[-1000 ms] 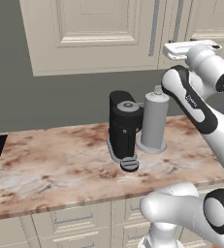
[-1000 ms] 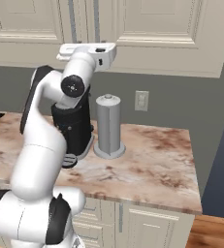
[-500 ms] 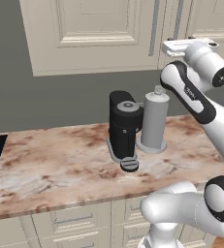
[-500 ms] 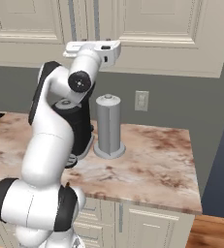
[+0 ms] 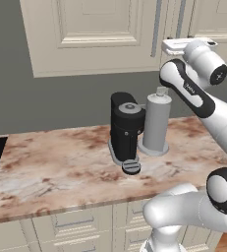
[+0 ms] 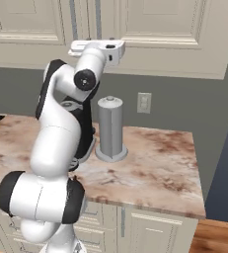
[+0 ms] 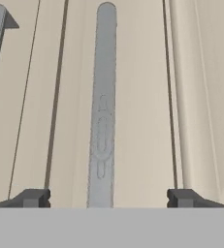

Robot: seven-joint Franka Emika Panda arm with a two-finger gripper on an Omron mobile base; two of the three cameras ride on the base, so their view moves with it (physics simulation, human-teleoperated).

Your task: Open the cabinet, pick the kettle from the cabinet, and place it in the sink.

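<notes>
Hand view is showing my gripper spread wide, straddling the cabinet handle; I'm judging the bar rigid, slick, best pinched mid-length.

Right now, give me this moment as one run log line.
phase: reaching for door handle | pincer: open, either side of handle, not touching | cabinet: closed | kettle: not seen
</notes>
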